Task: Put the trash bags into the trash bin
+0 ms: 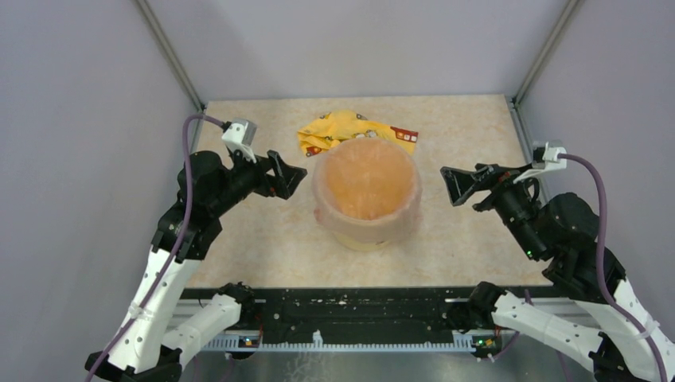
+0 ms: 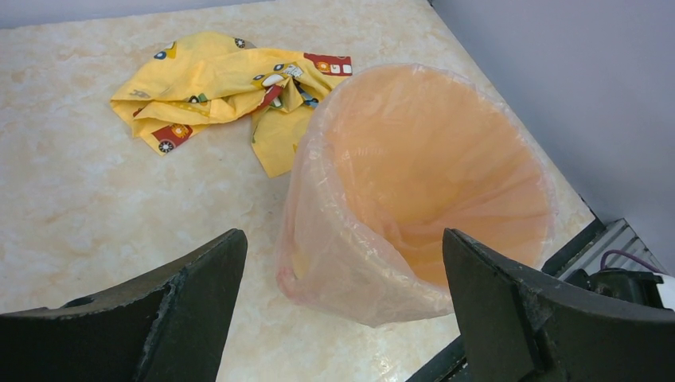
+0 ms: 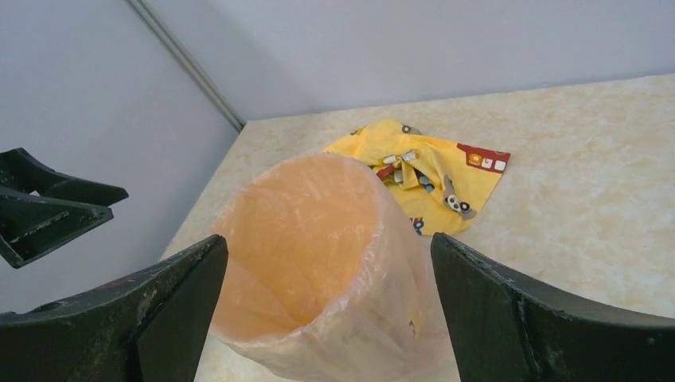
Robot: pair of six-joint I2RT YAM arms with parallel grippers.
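Note:
The pale pink translucent trash bag [image 1: 368,208] lines the round trash bin and folds down over its rim, hiding most of the bin's side. A strip of pale yellow bin [image 1: 370,242] shows at the bottom. The bag also shows in the left wrist view [image 2: 350,263] and in the right wrist view [image 3: 374,318]. My left gripper [image 1: 293,177] is open and empty, just left of the bin. My right gripper [image 1: 450,185] is open and empty, just right of the bin. Neither touches the bag.
A crumpled yellow printed cloth [image 1: 342,130] lies on the marbled table [image 1: 263,239] behind the bin, also in the left wrist view [image 2: 215,87] and the right wrist view [image 3: 430,171]. Grey walls enclose the table on three sides.

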